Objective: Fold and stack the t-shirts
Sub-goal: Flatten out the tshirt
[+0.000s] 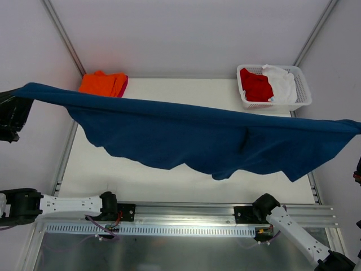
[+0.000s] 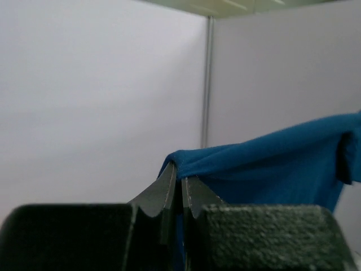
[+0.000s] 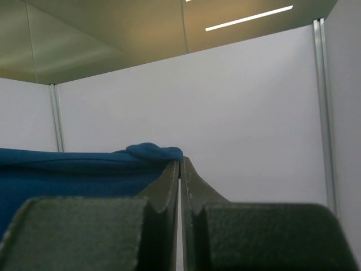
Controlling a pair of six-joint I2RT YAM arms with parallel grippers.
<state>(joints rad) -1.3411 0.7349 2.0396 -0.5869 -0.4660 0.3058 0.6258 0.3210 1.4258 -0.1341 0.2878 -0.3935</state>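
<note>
Hanging taut above the bench (image 1: 169,90), the navy t-shirt (image 1: 186,132) spans the top view, which alone shows the orange t-shirt (image 1: 101,83) and basket (image 1: 305,90); wrist views show left tool (image 2: 180,180) and right tool (image 3: 179,165) each clamped tight on its edge.

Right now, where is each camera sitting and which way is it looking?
Top camera: above and behind the arms, looking down at the white table and stretched navy blue cloth t-shirt; both arm bases show.
Left wrist camera: on the left arm, facing white walls past its shut fingers.
Right wrist camera: on the right arm, facing wall and ceiling past its shut fingers.
All three see the shirt.
</note>
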